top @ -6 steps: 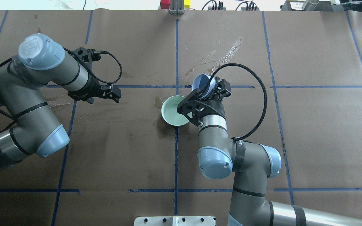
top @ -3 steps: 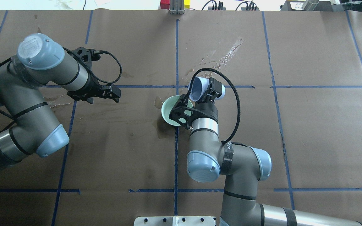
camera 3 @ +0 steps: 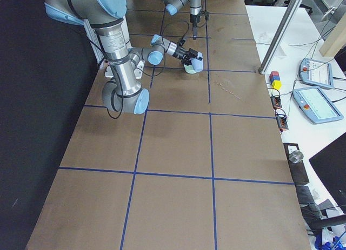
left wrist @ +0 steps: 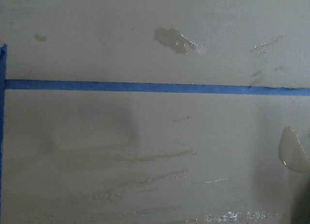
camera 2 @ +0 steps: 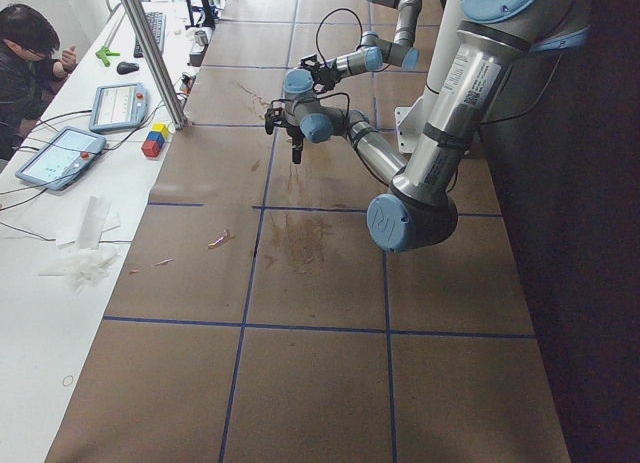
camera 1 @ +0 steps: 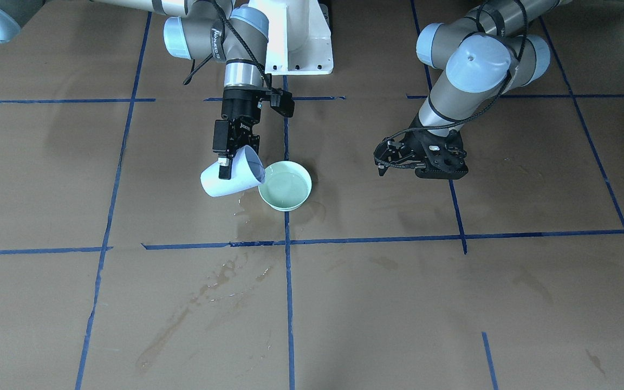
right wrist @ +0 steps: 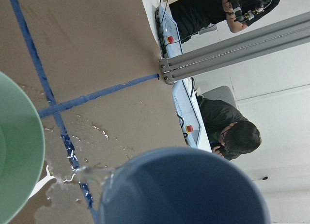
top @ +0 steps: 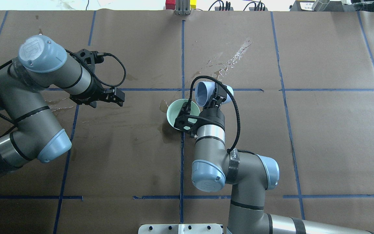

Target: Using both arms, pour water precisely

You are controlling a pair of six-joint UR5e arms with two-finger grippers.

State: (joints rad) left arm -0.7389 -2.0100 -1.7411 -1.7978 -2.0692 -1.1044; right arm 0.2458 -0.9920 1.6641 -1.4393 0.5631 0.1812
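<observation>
My right claw [camera 1: 234,157] clamps the blue cup [camera 1: 231,183], tipped toward the green bowl [camera 1: 285,207] (water [camera 1: 286,187] inside) mid-counter; my left claw [camera 1: 381,163] hangs parted nearer the left edge.

Table [top: 320,146]: covered edge to edge in brown paper, marked into large squares by blue tape lines [top: 182,162]. One green bowl [camera 1: 285,207] stands upright on the paper near the middle, right at a tape line, with clear water [camera 1: 287,187] inside. Dark wet patch [camera 1: 252,225] spreads on the paper beside and under the bowl. Glossy spill streaks [camera 1: 209,303] run diagonally on the operators' side. Small puddles [left wrist: 177,40] sit near a tape line under the left wrist camera. White pedestal base [camera 1: 298,49] stands at the robot's edge.
</observation>
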